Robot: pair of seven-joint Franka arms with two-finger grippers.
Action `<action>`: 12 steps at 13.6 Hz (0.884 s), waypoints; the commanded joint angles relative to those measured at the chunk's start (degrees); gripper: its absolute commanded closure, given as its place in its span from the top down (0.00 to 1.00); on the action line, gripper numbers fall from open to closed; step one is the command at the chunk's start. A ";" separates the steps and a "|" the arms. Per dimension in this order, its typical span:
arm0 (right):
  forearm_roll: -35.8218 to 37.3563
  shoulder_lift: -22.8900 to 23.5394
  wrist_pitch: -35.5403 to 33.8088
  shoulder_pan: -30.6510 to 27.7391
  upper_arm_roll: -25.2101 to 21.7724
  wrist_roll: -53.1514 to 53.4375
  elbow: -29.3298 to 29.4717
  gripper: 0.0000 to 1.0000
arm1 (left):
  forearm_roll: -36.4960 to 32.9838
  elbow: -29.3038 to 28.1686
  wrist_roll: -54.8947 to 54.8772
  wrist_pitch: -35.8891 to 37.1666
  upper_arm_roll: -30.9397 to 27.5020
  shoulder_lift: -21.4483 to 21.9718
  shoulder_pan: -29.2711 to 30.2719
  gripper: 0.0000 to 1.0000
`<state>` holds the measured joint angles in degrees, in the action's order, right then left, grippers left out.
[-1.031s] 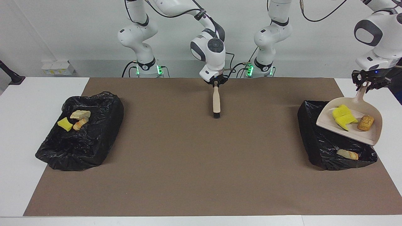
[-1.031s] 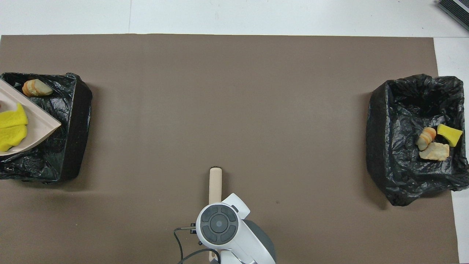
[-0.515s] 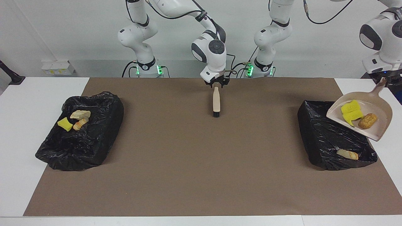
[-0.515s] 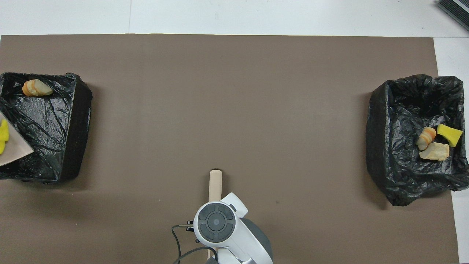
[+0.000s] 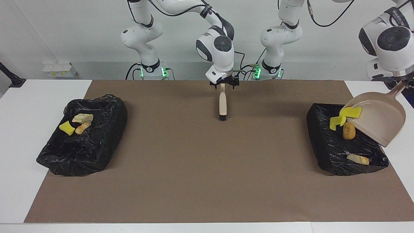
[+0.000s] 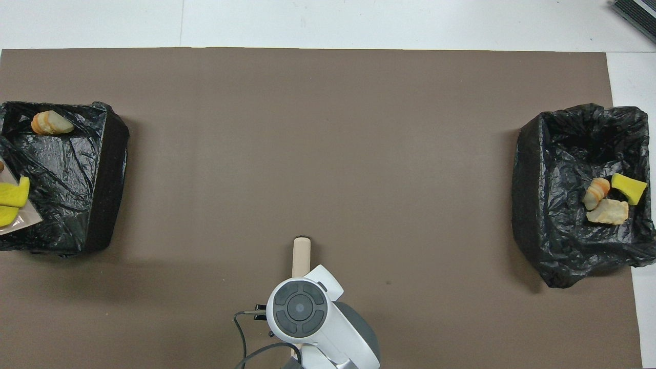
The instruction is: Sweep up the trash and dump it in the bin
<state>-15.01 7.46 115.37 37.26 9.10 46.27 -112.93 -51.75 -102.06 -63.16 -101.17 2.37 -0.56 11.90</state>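
Nearest the robots, the right gripper point(image 5: 223, 84) is being raised over the handle end of the brush point(image 5: 222, 103), its fingers standing apart with nothing clamped between them; the brush is lying flat on the brown mat point(image 5: 207, 181) at mid-table, bristles pointing away from the robots, and this arm is judged to be moving up and away, having just let go of the brush. Toward the left arm's end of the table, the left gripper point(image 5: 395, 81) is being held closed on the handle of the beige dustpan point(image 5: 381, 119), which is being carried tilted steeply, lip down, over the black-lined bin point(image 5: 318, 136) there. The trash is being poured. One yellow sponge piece point(image 5: 351, 111) is seen at the pan's lip, a second yellow piece point(image 5: 336, 121) and a brown bread-like lump point(image 5: 349, 130) are seen just below it over the bin's opening, and a tan scrap point(image 5: 357, 159) is already lying in the bin's corner farthest from the robots. To do this step well, the lip is best being held inside the bin's rim while the tilt is being steepened slowly, so that no piece is being thrown onto the mat; the sponge at the lip may cling and need a slightly steeper angle. At the right arm's end, a second lined bin point(image 5: 97, 149) is holding three more scraps point(image 5: 79, 123).
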 commanded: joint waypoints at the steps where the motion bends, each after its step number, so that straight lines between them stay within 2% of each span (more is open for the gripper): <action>1: 0.07 -3.06 -7.76 -7.26 0.30 -6.25 3.93 1.00 | -3.70 2.39 -1.08 2.37 -0.70 -1.55 -1.09 0.00; 4: 3.66 -3.24 -13.92 -14.21 0.30 -15.48 8.76 1.00 | -8.01 5.80 -4.67 5.80 -0.70 -1.64 -3.01 0.00; 8: 4.64 -3.42 -15.08 -22.48 0.22 -18.40 12.64 1.00 | -8.10 12.40 -6.36 6.60 -0.70 -5.33 -6.01 0.00; 10: 4.73 -4.03 -15.08 -25.29 0.13 -20.94 13.17 1.00 | -3.82 12.67 -5.32 6.33 -0.18 -5.25 -6.71 0.00; 12: 4.73 -4.03 -15.08 -28.46 0.04 -27.77 13.44 1.00 | 9.85 12.76 -3.38 6.59 -0.35 -4.55 -6.80 0.00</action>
<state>-11.47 3.45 101.75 11.61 8.51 23.62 -100.49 -50.06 -91.48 -67.78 -96.16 2.66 -4.65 5.94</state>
